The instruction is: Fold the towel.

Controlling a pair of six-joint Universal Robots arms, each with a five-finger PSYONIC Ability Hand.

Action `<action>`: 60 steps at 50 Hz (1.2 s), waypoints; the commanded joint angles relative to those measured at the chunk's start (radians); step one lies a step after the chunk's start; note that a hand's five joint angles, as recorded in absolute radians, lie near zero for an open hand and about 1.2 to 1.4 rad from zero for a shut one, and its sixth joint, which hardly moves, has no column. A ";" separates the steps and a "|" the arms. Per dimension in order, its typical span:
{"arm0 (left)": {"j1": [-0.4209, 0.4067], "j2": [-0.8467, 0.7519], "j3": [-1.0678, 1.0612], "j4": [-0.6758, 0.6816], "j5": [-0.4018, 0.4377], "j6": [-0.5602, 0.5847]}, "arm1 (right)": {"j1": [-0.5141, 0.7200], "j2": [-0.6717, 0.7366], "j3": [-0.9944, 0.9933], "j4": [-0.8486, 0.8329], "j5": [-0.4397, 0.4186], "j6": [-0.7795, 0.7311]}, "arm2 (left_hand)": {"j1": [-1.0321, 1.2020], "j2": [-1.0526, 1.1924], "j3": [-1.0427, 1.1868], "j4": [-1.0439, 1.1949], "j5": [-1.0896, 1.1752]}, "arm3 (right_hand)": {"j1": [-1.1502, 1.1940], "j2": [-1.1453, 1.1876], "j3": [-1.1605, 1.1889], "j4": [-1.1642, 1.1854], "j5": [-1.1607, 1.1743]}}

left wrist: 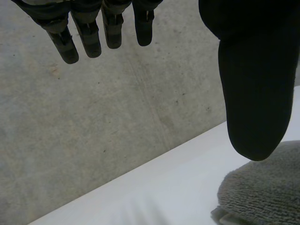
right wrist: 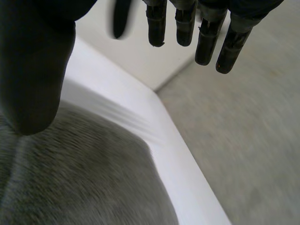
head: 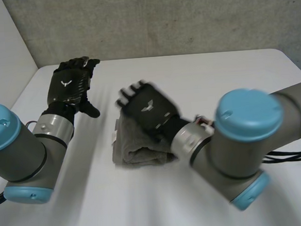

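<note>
Towel (head: 136,151) lying folded, compact, mid-frame; right robot hand (head: 147,109) hovering over it, straight-fingered; left robot hand (head: 71,86) hanging upper left, fingers relaxed. Folding seemingly near done.

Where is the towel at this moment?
In the head view the grey towel lies folded near the middle of the table, partly under the right hand, with the left hand apart at its left.
</note>
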 commanded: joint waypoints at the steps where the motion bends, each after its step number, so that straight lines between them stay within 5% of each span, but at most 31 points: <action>1: -0.050 -0.054 0.019 -0.001 0.000 -0.034 | -0.112 -0.032 0.006 0.053 0.051 0.276 | 0.016 0.020 0.020 0.020 -0.010 | -0.057 -0.073 -0.067 -0.081 -0.060; 13: -0.104 -0.304 0.108 -0.052 0.000 -0.059 | -0.140 0.267 -0.196 0.186 0.019 0.381 | 0.022 0.026 0.026 0.026 -0.004 | -0.057 -0.073 -0.067 -0.081 -0.060; 22: -0.107 -0.355 0.148 -0.136 0.001 -0.062 | -0.135 0.298 -0.218 0.191 0.019 0.385 | 0.022 0.026 0.026 0.026 -0.004 | -0.057 -0.073 -0.067 -0.081 -0.060; 33: -0.083 -0.070 0.159 -0.159 -0.002 -0.063 | -0.206 -0.081 -0.140 0.189 0.040 0.416 | 0.022 0.026 0.026 0.026 -0.004 | -0.057 -0.073 -0.067 -0.081 -0.060; 38: -0.034 0.082 0.189 -0.213 -0.003 -0.062 | -0.284 -0.248 -0.138 0.212 0.123 0.447 | 0.028 0.032 0.032 0.032 0.002 | -0.057 -0.073 -0.067 -0.081 -0.060; 40: 0.006 0.142 0.247 -0.340 -0.006 -0.066 | -0.308 -0.300 -0.135 0.267 0.192 0.437 | 0.030 0.035 0.035 0.035 0.005 | -0.057 -0.073 -0.067 -0.081 -0.060; 47: 0.074 0.167 0.307 -0.581 -0.003 -0.076 | -0.360 -0.306 -0.152 0.347 0.233 0.385 | 0.010 0.014 0.014 0.014 -0.016 | -0.057 -0.073 -0.067 -0.081 -0.060; 60: 0.063 0.183 0.335 -0.584 -0.012 -0.073 | -0.371 -0.293 -0.166 0.361 0.253 0.367 | 0.013 0.017 0.017 0.017 -0.013 | -0.057 -0.073 -0.067 -0.081 -0.060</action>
